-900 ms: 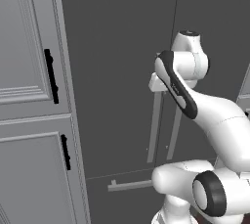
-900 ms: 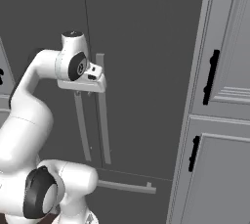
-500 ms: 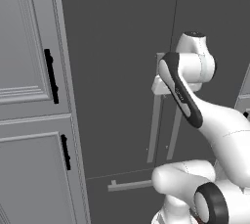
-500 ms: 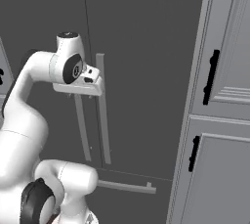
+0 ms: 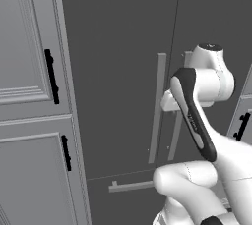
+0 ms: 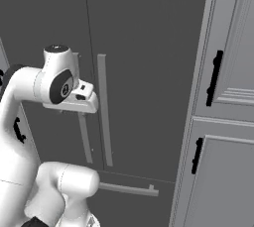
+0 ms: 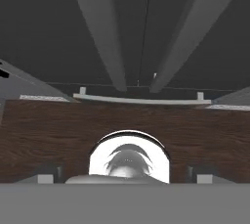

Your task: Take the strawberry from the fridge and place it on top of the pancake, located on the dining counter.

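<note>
1. A white robot arm faces the closed double doors of a tall dark grey fridge [image 5: 123, 71]. The task is at its opening step: the doors must be opened before any berry can be fetched.

2. The claw [image 6: 82, 103] sits at the end of the arm, just beside the two long vertical bar handles [image 5: 156, 108] that flank the seam between the doors. In the hand view its two small dark fingers [image 7: 46, 173] stand far apart at the lower corners, so it is spread wide and grips nothing.

3. Whether the claw touches a handle is hard to judge from these angles; it appears close but apart.

4. The next move likely calls for placing the spread fingers around one bar handle, closing on it, and swinging that door outward.

5. The strawberry is presumably behind the shut doors. The pancake and dining surface lie elsewhere.

6. A horizontal drawer handle [image 5: 132, 185] runs below the doors. Light grey panelled cabinets [image 5: 29, 121] with short black handles [image 5: 51, 76] stand on either side of the fridge.

7. The closed doors are the main obstacle; the neighbouring cabinet fronts sit close to the door's swing.
</note>
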